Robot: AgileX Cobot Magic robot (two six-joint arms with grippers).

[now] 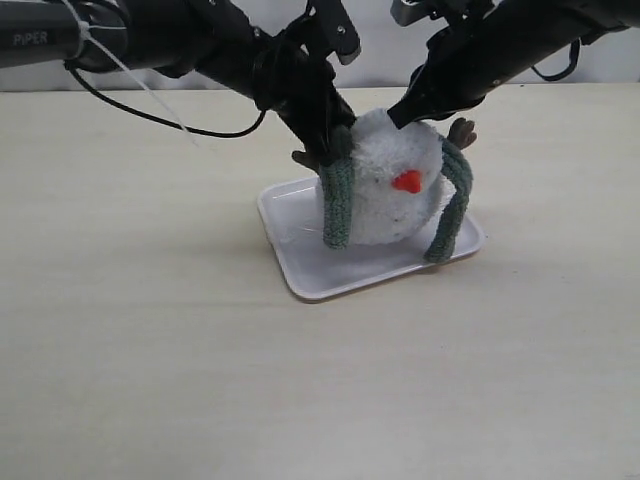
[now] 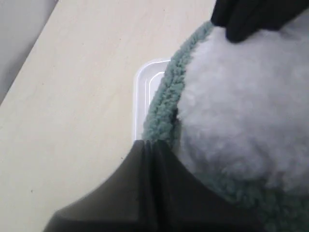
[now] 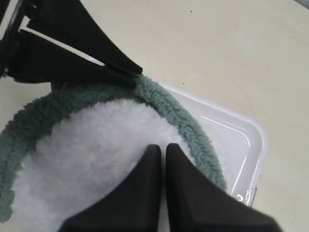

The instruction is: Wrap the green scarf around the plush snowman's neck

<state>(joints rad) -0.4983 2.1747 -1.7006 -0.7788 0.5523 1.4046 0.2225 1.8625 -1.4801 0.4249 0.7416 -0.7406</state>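
Currently green scarf drapes over the back of the plush snowman, ends hanging down both sides; the snowman sits on a white tray. Left gripper fingers clamped on the scarf's left run; right gripper fingers together, tips against the white fluff, gripping nothing visible. Advice: draw the pinched end low across the front, under the orange nose, without tipping the snowman; only legible writing is the PIPER lettering on the left arm.
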